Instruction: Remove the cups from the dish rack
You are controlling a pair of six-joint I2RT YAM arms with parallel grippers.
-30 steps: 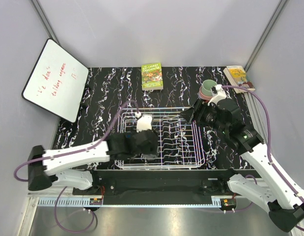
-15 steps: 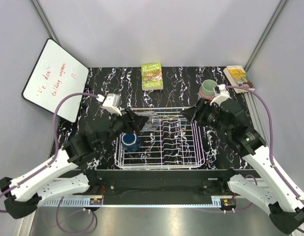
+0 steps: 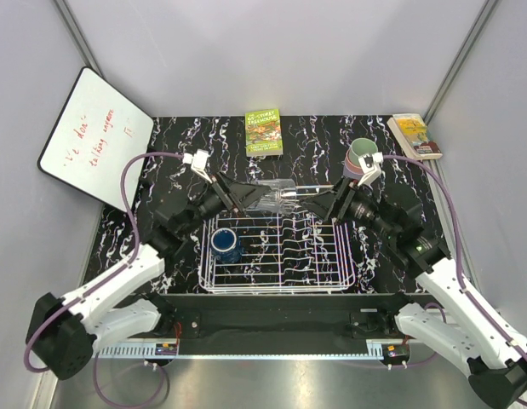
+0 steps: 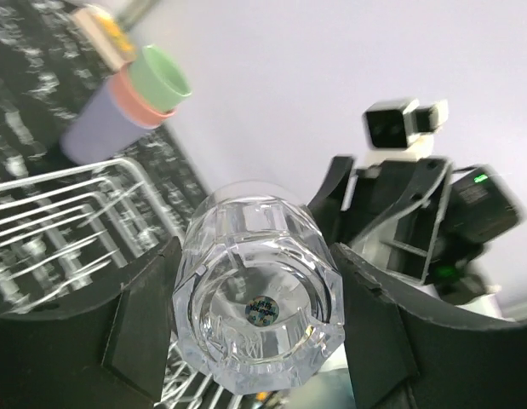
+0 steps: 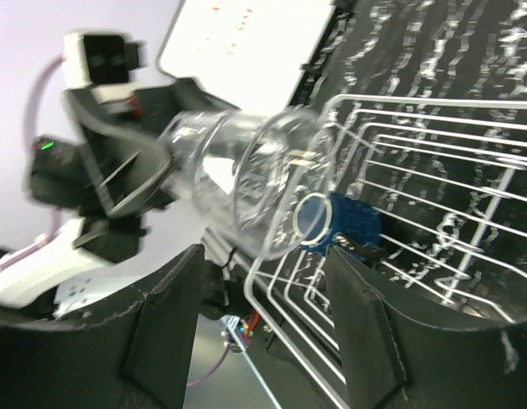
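Clamping the clear glass tumbler (image 3: 280,198) sideways above the far edge of the white wire dish rack (image 3: 272,288), our left gripper (image 3: 256,196) mustn't let go before our right gripper (image 3: 325,203), jaws apart near its mouth, closes: we'd drop it.

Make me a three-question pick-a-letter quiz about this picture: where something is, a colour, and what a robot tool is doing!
1. Where is the dark blue plastic cup? A. hanging in the air B. in the white wire dish rack C. hidden
2. What colour is the top cup of the far-right stack? A. yellow B. black C. pale green
3. What is the left tool doing? A. gripping the clear glass cup B. open, empty C. touching the rack
Answers: B, it sits among the wires; C, a green rim shows on top; A, its fingers clamp the glass.
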